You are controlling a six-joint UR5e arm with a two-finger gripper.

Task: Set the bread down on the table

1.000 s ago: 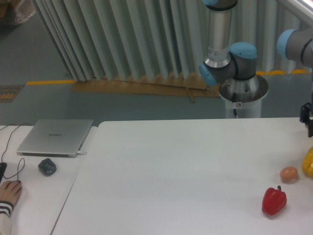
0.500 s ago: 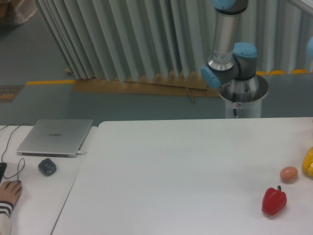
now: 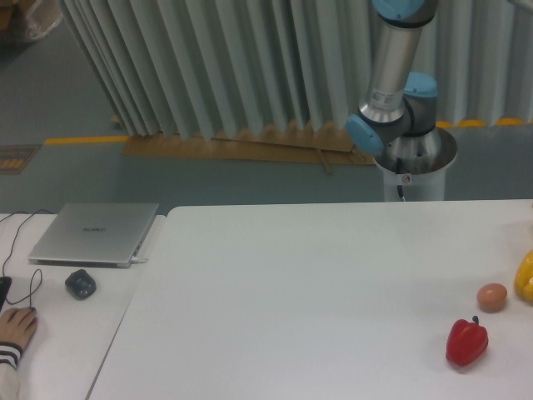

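arm: only the base and lower links [image 3: 398, 100] show, on a pedestal behind the far edge of the table [image 3: 316, 300]; the upper links run out of frame at top, so the working end is somewhere above or to the right, unseen
gripper: not in view; how far open it is, and whether it has hold of anything, cannot be told
bread: no pale oblong roll visible anywhere on the tabletop; it is either out of frame or carried by the unseen end, cannot say which
table: broad white surface, bare across its middle and left, which reads as the likely set-down area
red pepper [image 3: 466, 342]: upright near the right front, stem up
brown ball [image 3: 492, 296]: small, round, just behind the pepper, apart from it
yellow fruit [image 3: 525, 277]: cut by the right edge, near the ball; the three props cluster at the right, likely kept clear of the middle
side desk [image 3: 58, 325]: closed laptop [image 3: 94, 233] and mouse [image 3: 81, 284]; a person's hand [image 3: 15, 326] rests at the left edge, well apart from the arm
stage: judged as placement not yet visible, bread still to appear on the table
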